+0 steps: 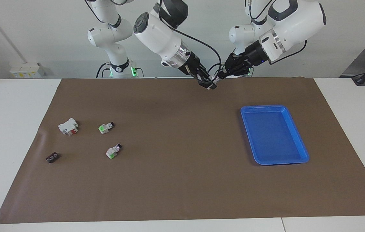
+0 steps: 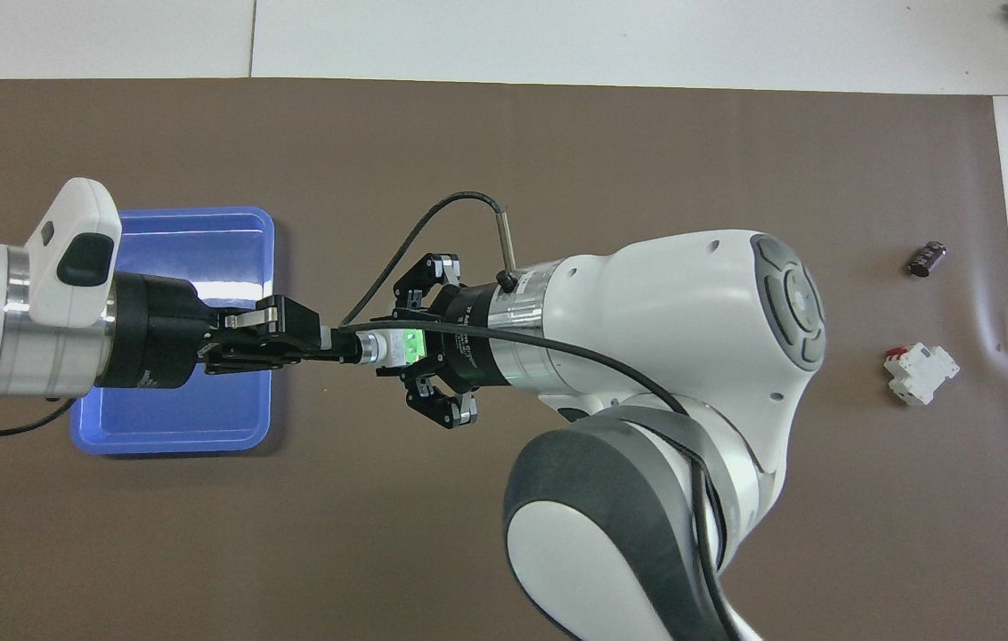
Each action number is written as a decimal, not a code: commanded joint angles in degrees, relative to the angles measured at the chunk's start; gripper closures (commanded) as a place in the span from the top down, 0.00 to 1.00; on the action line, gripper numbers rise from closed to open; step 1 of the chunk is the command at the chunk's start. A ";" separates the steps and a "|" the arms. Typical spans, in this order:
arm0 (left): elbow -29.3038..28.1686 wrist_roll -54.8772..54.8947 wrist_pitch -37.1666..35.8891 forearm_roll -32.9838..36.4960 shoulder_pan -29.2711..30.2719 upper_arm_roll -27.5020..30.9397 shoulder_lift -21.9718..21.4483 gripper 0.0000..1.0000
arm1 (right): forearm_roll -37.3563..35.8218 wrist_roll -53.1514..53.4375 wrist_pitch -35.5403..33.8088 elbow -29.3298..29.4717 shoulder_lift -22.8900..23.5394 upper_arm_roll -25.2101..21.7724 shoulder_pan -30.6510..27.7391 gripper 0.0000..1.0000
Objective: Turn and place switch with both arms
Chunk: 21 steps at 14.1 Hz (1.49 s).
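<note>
A switch [image 2: 386, 346] with a green part and a black-and-silver cap hangs in the air over the brown mat [image 1: 182, 180], held between both grippers. My left gripper [image 2: 337, 344] is shut on its cap end. My right gripper [image 2: 412, 345] is shut on its white-green body. In the facing view the held switch [image 1: 215, 80] is up over the mat's edge nearest the robots, with the left gripper [image 1: 220, 77] and the right gripper [image 1: 211, 84] meeting on it. Two more switches [image 1: 106, 127] [image 1: 114, 151] lie on the mat toward the right arm's end.
A blue tray [image 1: 274, 107] [image 2: 174, 441] stands on the mat toward the left arm's end. A white block with a red part [image 1: 68, 126] [image 2: 921, 373] and a small dark block [image 1: 52, 157] [image 2: 926, 258] lie toward the right arm's end.
</note>
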 commanded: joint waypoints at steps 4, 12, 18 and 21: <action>-0.93 13.53 -2.11 -0.62 -2.83 -0.52 -1.24 0.00 | -0.30 0.58 1.66 0.77 0.22 0.71 -0.03 0.00; -0.75 15.31 -1.93 -0.71 -3.45 -0.43 -1.25 0.00 | -0.39 0.41 1.66 0.77 0.22 0.71 -0.20 0.00; -0.75 14.34 -1.32 -0.36 -3.45 -0.35 -1.16 0.00 | -4.50 -0.29 1.58 0.77 -0.21 0.88 -0.29 1.00; -1.10 13.64 -1.40 0.08 -3.54 -0.35 -1.25 0.00 | -5.66 -1.69 1.49 0.59 -0.65 0.89 -0.20 1.00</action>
